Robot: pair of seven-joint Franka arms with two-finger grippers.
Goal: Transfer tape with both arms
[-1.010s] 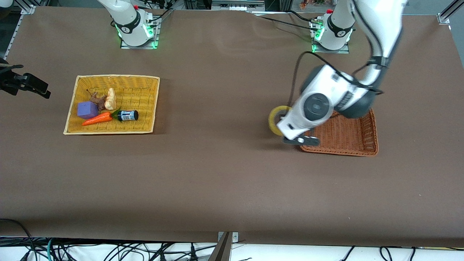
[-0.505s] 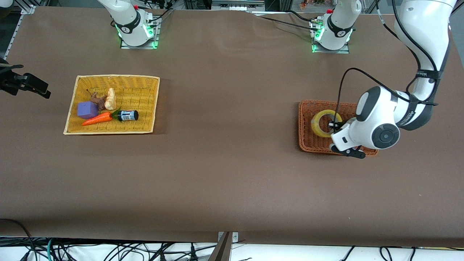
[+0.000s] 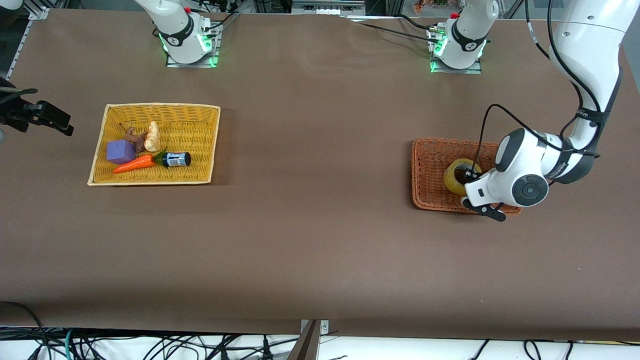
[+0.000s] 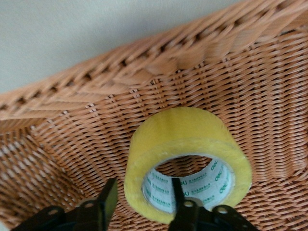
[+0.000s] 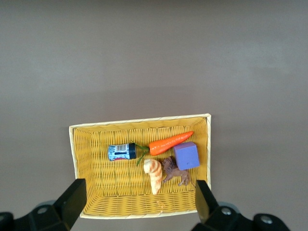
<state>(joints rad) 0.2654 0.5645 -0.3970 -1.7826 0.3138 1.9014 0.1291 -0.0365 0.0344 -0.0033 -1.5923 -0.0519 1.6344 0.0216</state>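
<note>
The tape [image 3: 456,178], a yellowish roll with a pale printed core [image 4: 192,185], rests with its opening up in the brown wicker basket [image 3: 429,165] at the left arm's end of the table. My left gripper [image 3: 471,176] [image 4: 143,198] is low in that basket and straddles the roll's wall. One of its fingers [image 4: 177,192] is inside the core, and the other stands apart from the outer face, so it is open. My right gripper [image 5: 139,202] is open and holds nothing. It hangs high over the yellow basket [image 5: 96,197], waiting.
The yellow basket [image 3: 200,150] at the right arm's end holds a carrot [image 3: 134,163], a purple block [image 3: 120,151], a small dark bottle [image 3: 175,159], a bread piece and a small brown figure. Brown tabletop stretches between the two baskets.
My left arm swung the tape from beside the brown basket to inside it and lowered it. Its jaws have parted from the roll's wall. The right arm stayed put.
</note>
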